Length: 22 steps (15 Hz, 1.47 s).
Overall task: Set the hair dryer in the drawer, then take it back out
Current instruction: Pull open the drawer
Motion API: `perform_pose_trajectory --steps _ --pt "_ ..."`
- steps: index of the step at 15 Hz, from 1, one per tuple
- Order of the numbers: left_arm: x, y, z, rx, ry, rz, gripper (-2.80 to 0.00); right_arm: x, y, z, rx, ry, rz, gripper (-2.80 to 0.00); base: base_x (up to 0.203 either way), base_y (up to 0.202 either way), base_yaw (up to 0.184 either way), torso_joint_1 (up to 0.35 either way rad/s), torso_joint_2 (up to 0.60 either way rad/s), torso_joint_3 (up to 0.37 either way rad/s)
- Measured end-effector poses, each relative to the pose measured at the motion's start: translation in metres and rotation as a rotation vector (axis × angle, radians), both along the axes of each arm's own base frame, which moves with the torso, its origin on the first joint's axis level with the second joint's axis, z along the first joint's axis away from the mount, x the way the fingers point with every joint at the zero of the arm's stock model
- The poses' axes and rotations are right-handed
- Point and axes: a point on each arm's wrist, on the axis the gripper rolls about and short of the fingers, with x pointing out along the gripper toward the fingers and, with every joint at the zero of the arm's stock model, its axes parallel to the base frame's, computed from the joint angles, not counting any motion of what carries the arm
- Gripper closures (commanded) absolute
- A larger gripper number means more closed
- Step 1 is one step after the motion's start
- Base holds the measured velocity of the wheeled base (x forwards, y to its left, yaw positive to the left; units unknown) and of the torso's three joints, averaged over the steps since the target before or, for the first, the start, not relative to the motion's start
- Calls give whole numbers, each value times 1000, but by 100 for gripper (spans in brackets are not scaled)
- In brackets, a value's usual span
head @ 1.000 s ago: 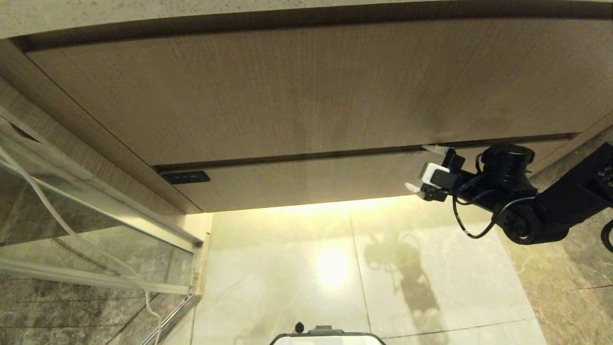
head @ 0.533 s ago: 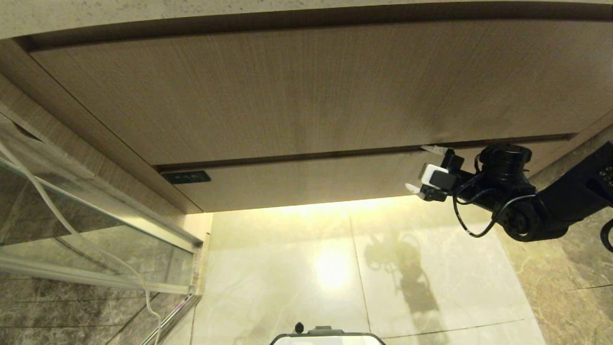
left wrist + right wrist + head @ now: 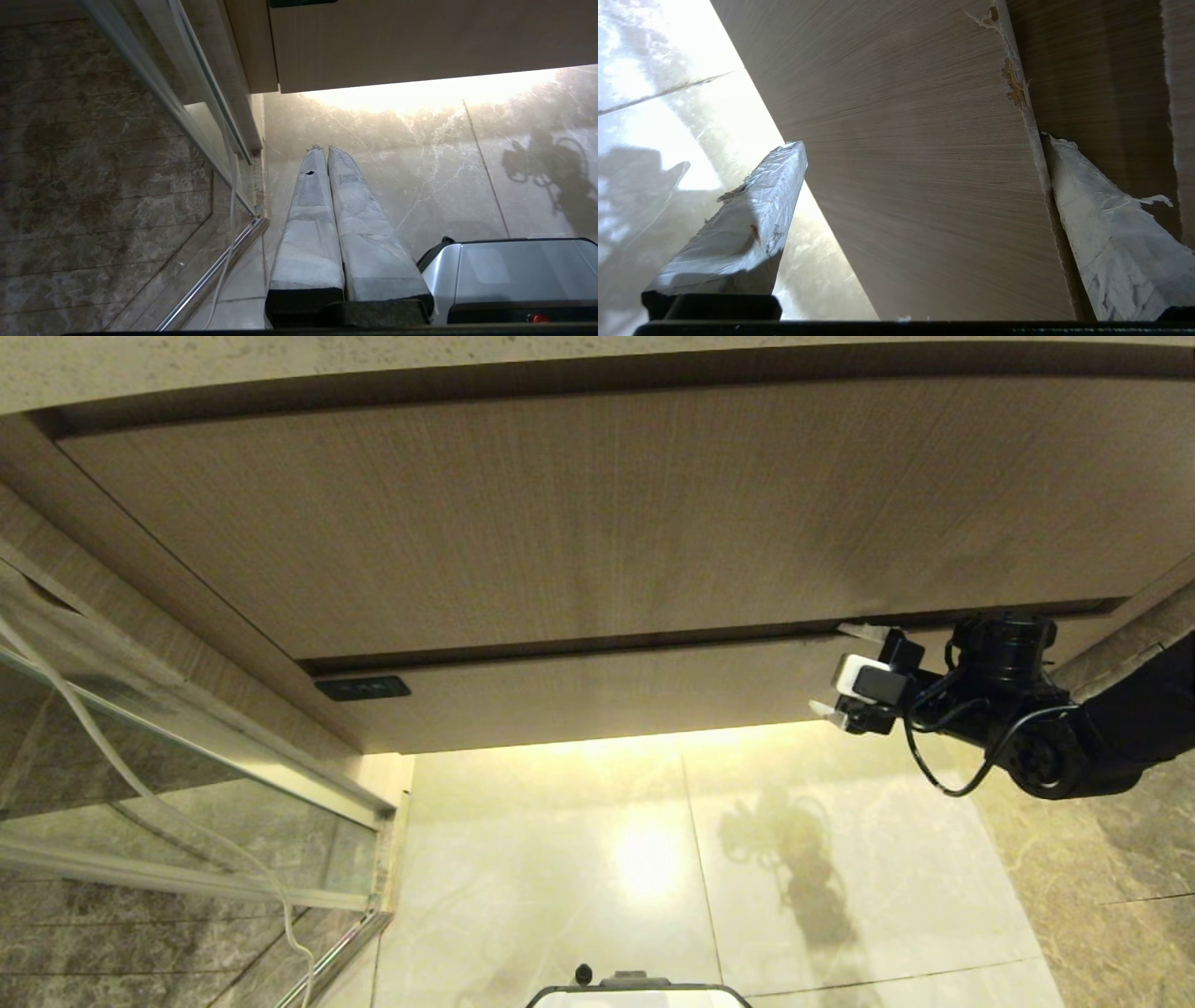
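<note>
The drawer shows only as its narrow wood-grain strip front, under the much taller front panel. My right gripper is open and straddles the right end of that strip. One taped finger sits in the dark gap above the strip, the other hangs below its lower edge. In the right wrist view the strip fills the space inside the right gripper. The hair dryer is out of view. My left gripper is shut and empty, parked low, pointing at the floor.
A glass shower screen with a metal rail and a hanging white cord stand at the left. Glossy floor tiles lie below the cabinet. A stone counter edge runs across the top. The strip's upper edge is chipped.
My right gripper has shifted slightly to the right and its wrist has turned. The strip front with its dark label sits a touch lower in the head view. The jaws stayed open.
</note>
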Motion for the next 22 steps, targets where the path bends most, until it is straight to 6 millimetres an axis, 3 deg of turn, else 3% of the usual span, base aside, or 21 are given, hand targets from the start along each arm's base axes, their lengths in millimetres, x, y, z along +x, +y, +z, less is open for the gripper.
perform_pose_trajectory --steps 8,22 --pt "0 0 0 0 0 0 0 -13 -1 9 -8 37 -13 -280 0 0 0 0 0 0" --pt "0 0 0 0 0 0 0 -35 -1 7 -17 115 -65 -280 0 0 0 0 0 0"
